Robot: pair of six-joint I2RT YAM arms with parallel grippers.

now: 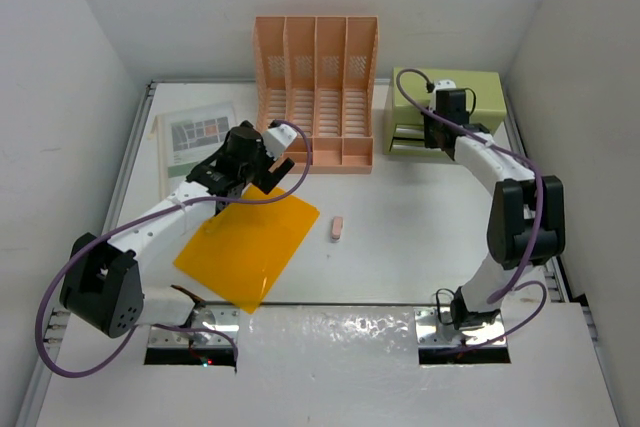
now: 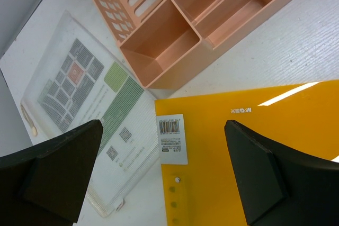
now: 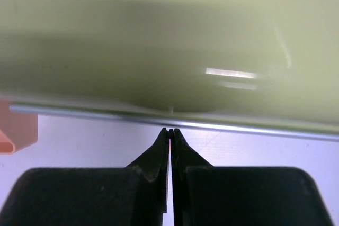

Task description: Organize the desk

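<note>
Desk (image 1: 400, 247): white tabletop, walled in, spread beneath both arms. Laid on it were an orange folder (image 1: 248, 245) near left, an eraser (image 1: 337, 229) just right of it, a peach rack (image 1: 316, 92) far centre, a green box (image 1: 447, 112) far right and a printed pouch (image 1: 195, 137) far left. The left claw (image 2: 163, 130) was held released above the folder's corner. The right claw (image 3: 170, 130) was clenched empty, close up to the green box.

top: high behind arms, down on whole bench (image 1: 400, 237) | left wrist: close, downward, shares peach rack (image 2: 175, 46) | right wrist: very close, facing green box (image 3: 159, 41)
</note>
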